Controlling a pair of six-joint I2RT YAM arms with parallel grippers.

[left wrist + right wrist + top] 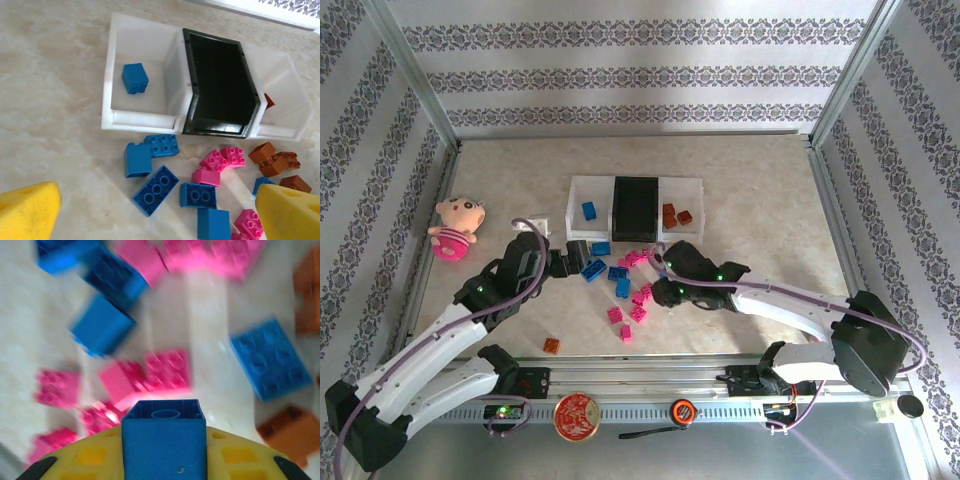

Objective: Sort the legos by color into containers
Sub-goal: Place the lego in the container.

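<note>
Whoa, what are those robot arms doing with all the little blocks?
They are sorting Lego bricks by color into three trays. The right end effector grips a blue brick above the loose pile. The left end effector hangs open over the pile, near the trays. The left white tray holds a lone blue cube, the right white tray holds orange bricks, and the black tray looks empty.
</note>
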